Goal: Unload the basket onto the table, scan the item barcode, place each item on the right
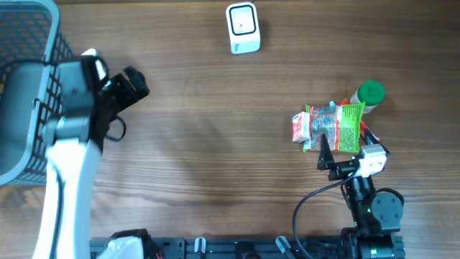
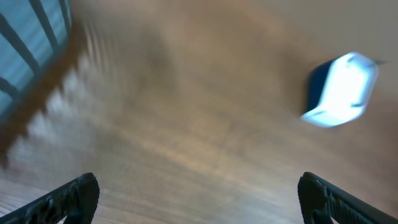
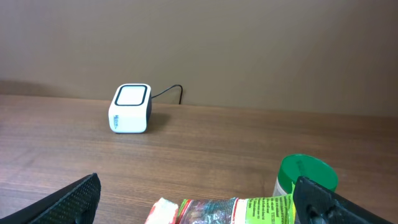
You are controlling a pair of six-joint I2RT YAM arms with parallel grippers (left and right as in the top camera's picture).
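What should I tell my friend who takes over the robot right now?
Left tool: open, empty, hovering beside the grey basket.
Right tool: open, empty, raised above the table near the snack packet.
Green-capped bottle stands next to the packet; the white scanner sits at the far side, facing up.
Done: nothing is picked up yet.
Left: grab an item and show its barcode to the scanner.

Overhead looks down; all views share the scanner.
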